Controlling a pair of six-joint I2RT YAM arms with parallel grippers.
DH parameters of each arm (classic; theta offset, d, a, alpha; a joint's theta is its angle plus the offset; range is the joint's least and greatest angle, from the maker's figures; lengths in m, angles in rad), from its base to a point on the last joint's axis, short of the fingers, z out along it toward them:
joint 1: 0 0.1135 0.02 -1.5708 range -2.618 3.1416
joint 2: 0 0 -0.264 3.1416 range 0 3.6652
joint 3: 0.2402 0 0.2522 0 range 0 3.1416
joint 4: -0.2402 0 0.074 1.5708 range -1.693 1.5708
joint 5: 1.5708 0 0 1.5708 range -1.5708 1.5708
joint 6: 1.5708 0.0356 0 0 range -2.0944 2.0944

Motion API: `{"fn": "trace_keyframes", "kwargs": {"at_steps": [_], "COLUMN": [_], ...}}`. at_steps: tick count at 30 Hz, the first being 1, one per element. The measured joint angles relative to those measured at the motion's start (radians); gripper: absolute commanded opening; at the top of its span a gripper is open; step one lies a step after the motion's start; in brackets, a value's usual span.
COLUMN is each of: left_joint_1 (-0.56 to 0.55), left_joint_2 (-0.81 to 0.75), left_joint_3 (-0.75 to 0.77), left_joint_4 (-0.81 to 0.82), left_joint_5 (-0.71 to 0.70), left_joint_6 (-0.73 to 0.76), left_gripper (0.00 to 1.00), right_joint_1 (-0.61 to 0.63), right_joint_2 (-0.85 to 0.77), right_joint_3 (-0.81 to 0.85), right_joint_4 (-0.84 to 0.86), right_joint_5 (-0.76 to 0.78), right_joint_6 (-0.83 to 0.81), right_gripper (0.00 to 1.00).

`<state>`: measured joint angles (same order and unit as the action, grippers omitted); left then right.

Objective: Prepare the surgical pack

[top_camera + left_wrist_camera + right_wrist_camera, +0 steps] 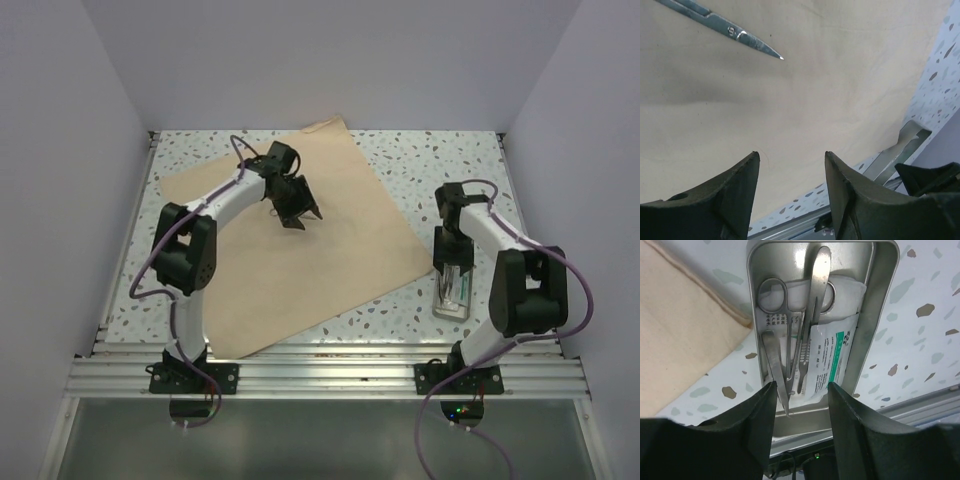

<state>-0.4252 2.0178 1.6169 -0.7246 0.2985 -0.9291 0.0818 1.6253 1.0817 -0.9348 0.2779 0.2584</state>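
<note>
Speckled table (440,165) – flat tan wrapping sheet (330,250), metal tray (455,292) beside it

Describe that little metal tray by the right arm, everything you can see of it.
The metal tray is a shallow rectangle with rounded corners. It lies flat on the speckled table, right of the tan wrapping sheet, whose corner comes up to its wall; whether they touch is unclear. Inside lie ring-handled steel instruments, tweezers, a white pad and a sealed packet with green print. The right gripper hangs over it, fingers open.
</note>
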Motion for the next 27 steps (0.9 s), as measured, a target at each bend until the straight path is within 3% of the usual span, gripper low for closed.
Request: {"fn": "trace_keyframes", "kwargs": {"at_steps": [12,27], "left_joint_1": [0.004,0.004], "left_joint_2": [0.18,0.345], "left_joint_3": [0.306,0.451], "left_joint_4": [-0.185,-0.287], "left_joint_5": [-0.232,-0.389], "left_joint_6": [-0.114,-0.188], "left_gripper": [0.56,0.56], "right_joint_1": [0.08,0.089], "right_joint_2": [-0.262,-0.378], "right_joint_3": [-0.01,-0.108], "right_joint_4": [-0.017,-0.016], "right_joint_5": [-0.185,-0.253], "right_joint_6": [0.053,0.055], "right_gripper": [0.54,0.55]}}
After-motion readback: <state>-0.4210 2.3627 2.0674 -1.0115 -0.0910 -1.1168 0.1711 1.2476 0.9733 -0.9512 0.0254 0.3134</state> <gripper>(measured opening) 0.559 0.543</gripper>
